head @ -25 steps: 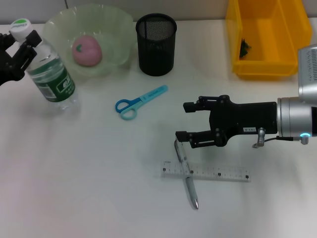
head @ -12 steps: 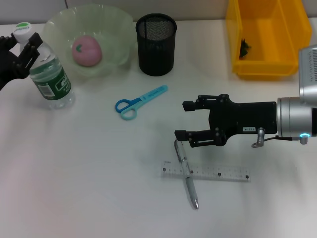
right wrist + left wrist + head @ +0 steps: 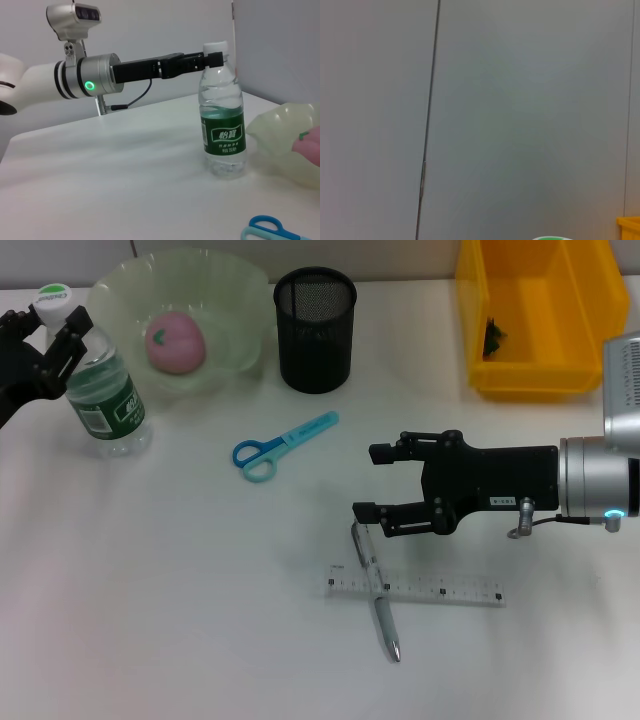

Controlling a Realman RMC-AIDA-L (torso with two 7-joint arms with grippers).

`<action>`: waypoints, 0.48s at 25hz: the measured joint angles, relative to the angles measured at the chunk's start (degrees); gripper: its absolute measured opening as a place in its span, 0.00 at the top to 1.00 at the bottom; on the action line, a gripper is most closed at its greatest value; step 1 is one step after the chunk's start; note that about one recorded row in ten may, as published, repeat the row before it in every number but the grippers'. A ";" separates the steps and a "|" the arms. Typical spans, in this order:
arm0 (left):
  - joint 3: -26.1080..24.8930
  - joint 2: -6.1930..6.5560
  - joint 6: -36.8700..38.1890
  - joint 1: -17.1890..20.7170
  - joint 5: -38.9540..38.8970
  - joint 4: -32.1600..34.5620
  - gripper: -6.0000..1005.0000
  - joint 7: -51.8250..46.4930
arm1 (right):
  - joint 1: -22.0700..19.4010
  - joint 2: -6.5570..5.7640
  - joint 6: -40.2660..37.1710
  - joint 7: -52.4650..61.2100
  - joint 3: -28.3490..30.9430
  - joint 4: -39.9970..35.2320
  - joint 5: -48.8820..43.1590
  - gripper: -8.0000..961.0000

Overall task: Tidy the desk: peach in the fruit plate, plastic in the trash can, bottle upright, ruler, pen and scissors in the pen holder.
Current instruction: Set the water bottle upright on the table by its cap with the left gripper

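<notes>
Holding peach point(image 3: 175, 341), fruit plate point(image 3: 235, 300), plastic point(image 3: 493, 337) in trash can point(image 3: 520, 375), left gripper point(image 3: 62, 322) clamped on bottle point(image 3: 102, 395)

Head camera high, looking down over the desk point(image 3: 180, 620), right wrist camera low, facing left, both catching the bottle point(image 3: 100, 390), left wrist camera facing the far wall point(image 3: 530, 100)

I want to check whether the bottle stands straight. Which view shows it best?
The right wrist view: the bottle shows side-on, base on the desk, left gripper at its neck. The head view looks down on it, foreshortened. The left wrist view catches only the cap's edge.
</notes>
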 joint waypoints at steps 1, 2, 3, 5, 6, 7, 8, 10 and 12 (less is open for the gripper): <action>0.01 -0.02 0.00 0.00 0.00 0.00 0.57 0.40 | 0.00 0.00 0.00 0.00 0.00 0.00 0.00 0.17; 0.01 -0.02 0.00 0.00 0.00 0.00 0.57 0.40 | 0.00 0.00 0.00 0.00 0.00 0.00 0.00 0.17; 0.01 -0.05 -0.07 -0.04 0.03 0.00 0.57 0.65 | 0.00 0.00 0.00 0.00 0.00 0.00 0.00 0.17; -0.01 -0.05 -0.11 -0.05 0.04 0.00 0.57 0.69 | 0.00 0.00 0.00 0.01 0.00 0.00 0.00 0.17; -0.01 -0.05 -0.11 -0.05 0.04 0.00 0.57 0.69 | 0.00 0.00 0.00 0.01 0.00 -0.01 0.00 0.17; -0.05 -0.05 -0.11 -0.06 0.04 0.00 0.57 0.69 | 0.00 0.00 0.00 0.01 0.01 -0.01 0.00 0.17; -0.21 -0.03 -0.21 -0.07 0.05 0.00 0.57 0.70 | 0.00 0.00 0.00 0.02 0.03 -0.01 0.00 0.17; -0.29 -0.01 -0.54 -0.08 0.07 -0.03 0.57 0.58 | 0.02 0.00 0.00 0.10 0.07 -0.01 0.00 0.17; -0.29 -0.01 -0.54 -0.08 0.07 -0.03 0.57 0.58 | 0.06 0.00 0.00 0.13 0.13 -0.01 0.00 0.17</action>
